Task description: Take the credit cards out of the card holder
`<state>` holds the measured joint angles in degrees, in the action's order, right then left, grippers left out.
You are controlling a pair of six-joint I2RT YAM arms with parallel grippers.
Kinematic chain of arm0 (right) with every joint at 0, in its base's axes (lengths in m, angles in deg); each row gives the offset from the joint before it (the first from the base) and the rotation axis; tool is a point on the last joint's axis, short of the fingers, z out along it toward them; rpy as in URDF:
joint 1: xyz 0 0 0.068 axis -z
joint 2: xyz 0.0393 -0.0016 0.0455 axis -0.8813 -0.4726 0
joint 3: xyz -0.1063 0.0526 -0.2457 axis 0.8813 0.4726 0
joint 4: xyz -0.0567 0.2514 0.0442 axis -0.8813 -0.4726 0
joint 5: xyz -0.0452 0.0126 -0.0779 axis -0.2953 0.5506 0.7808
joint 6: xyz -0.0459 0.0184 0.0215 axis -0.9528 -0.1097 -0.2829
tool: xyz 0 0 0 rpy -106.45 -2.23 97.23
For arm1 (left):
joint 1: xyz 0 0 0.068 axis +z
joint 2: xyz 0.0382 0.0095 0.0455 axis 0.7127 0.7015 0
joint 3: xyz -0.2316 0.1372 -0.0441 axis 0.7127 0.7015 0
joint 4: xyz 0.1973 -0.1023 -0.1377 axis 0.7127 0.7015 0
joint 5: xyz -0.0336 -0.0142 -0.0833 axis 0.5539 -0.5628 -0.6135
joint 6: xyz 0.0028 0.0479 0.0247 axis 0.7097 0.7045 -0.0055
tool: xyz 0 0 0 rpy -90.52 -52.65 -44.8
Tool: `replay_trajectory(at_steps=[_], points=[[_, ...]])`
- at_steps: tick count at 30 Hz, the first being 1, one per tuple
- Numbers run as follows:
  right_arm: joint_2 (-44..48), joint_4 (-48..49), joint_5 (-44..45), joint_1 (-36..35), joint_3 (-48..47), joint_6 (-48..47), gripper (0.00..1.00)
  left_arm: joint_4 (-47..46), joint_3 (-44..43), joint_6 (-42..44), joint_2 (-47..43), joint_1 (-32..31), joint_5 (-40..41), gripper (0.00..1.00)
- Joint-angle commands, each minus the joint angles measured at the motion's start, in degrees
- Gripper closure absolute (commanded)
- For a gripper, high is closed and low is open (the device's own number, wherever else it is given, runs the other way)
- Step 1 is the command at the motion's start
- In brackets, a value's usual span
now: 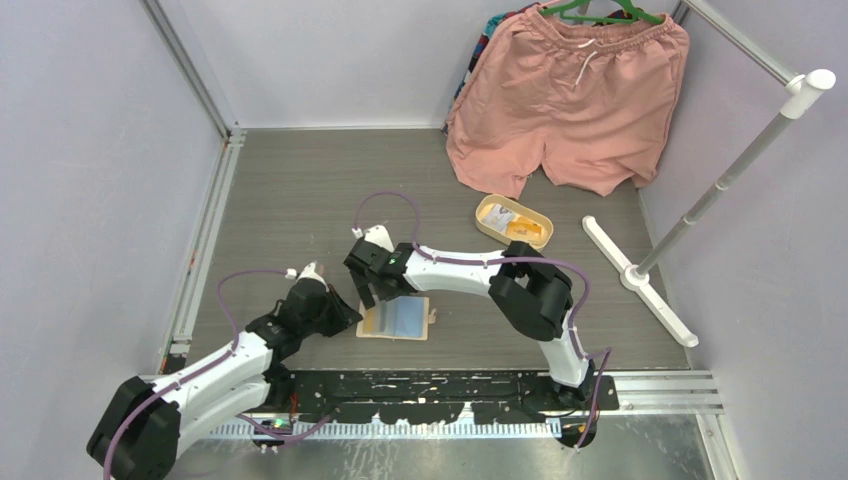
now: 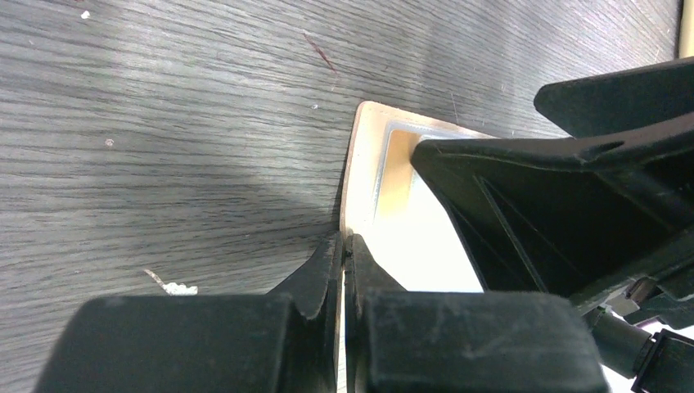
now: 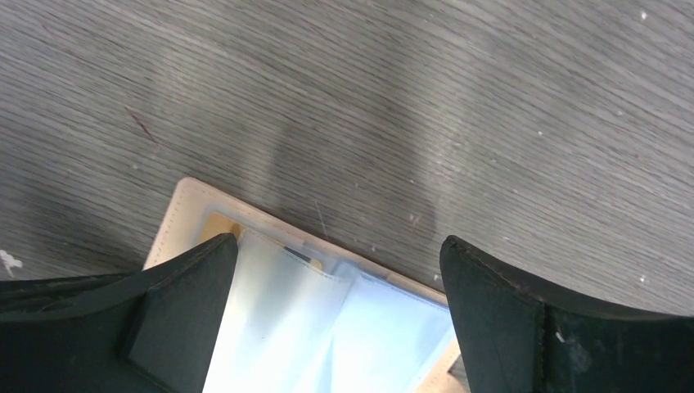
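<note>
Tan card holder (image 1: 395, 320) is laid open on the table (image 1: 300, 200), its left edge pinched tight by the left gripper (image 2: 345, 246). The right gripper (image 3: 337, 246) is spread wide over the pockets (image 3: 278, 327). Next, the orange card (image 3: 216, 224) likely must be gripped and slid out.

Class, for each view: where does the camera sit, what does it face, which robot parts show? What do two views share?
Top external: above, behind the bases, looking down at the table; left arm and right arm show.
Left wrist: on the left arm, facing down at a slant; left gripper shut on the card holder.
Right wrist: on the right arm, facing down; right gripper open.
Shared: both wrist views show the card holder.
</note>
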<state>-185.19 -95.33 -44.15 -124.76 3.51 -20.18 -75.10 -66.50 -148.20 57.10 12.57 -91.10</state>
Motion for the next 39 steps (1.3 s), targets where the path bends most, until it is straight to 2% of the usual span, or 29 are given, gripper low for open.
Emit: replay_trajectory(at_steps=[1, 21, 26, 28, 31, 33, 35, 39], points=[[4.6, -2.7, 3.4, -0.5, 2.1, -1.6, 0.01, 1.9, -0.1, 0.1, -0.2, 0.0, 3.3, 1.0], [15.6, -6.7, 8.9, -0.9, 14.6, -2.2, 0.01, 3.4, -1.1, 0.2, 0.7, 0.1, 5.1, 1.0], [18.5, -10.7, 14.8, -0.8, 14.5, -3.1, 0.0, 2.8, -1.3, 0.3, 2.1, 0.2, 5.1, 1.0], [20.5, -11.9, 19.9, -0.8, 13.2, -1.7, 0.0, 2.7, -1.4, 0.5, 2.6, 0.1, 5.1, 1.0], [28.5, -4.2, 23.8, -0.8, 15.7, 0.2, 0.0, 2.9, -1.7, 0.8, 3.3, 0.1, 5.3, 1.0], [35.5, 5.3, 20.8, 0.0, 20.9, 0.8, 0.0, 3.2, -2.0, 0.9, 3.5, 0.1, 5.5, 1.0], [40.7, 11.8, 11.4, 2.6, 25.2, 3.8, 0.0, 3.5, -2.3, 1.0, 3.5, 0.0, 5.7, 1.0], [45.1, 25.0, -6.1, 7.9, 32.5, 11.3, 0.0, 3.8, -2.6, 1.0, 4.0, 0.0, 6.0, 1.0]])
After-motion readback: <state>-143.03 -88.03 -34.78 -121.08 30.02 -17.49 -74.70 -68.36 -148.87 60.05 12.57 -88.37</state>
